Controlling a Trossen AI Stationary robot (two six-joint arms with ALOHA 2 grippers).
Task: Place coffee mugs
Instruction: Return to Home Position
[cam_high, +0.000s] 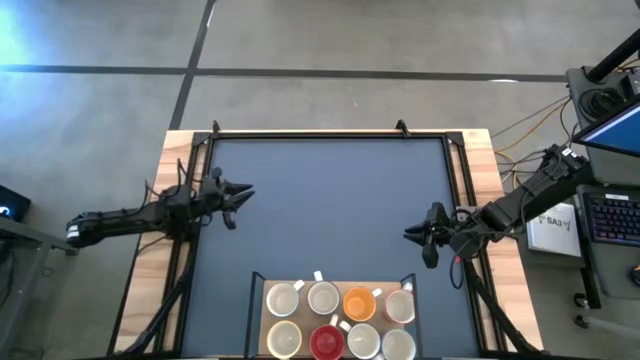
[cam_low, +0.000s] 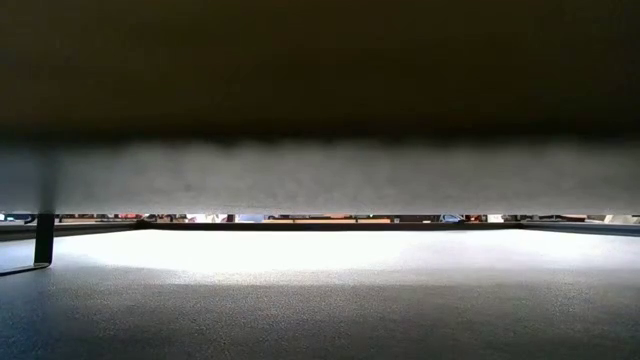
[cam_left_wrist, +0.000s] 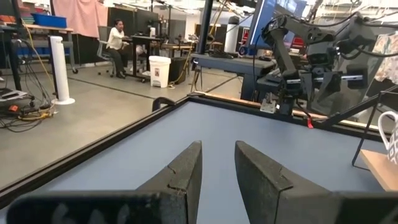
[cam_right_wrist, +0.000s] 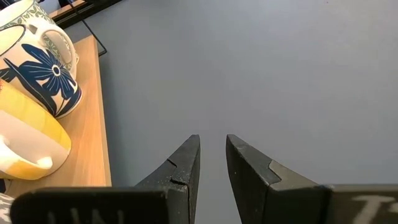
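Coffee mugs (cam_high: 323, 297) stand upright in two rows of four on a wooden shelf (cam_right_wrist: 93, 137) at the near edge of the dark surface (cam_high: 330, 200). Most are white or cream. An orange mug (cam_high: 359, 303) is in the far row and a red mug (cam_high: 327, 342) is in the near row. From the right wrist, a white mug with a blue flower pattern (cam_right_wrist: 50, 68) stands just beside a yellow mug (cam_right_wrist: 25, 140).

The left gripper (cam_high: 240, 195) hangs over the surface's left side. The right gripper (cam_high: 415, 233) hangs over the right side, near the shelf. Each gripper's fingers are a narrow gap apart and hold nothing.
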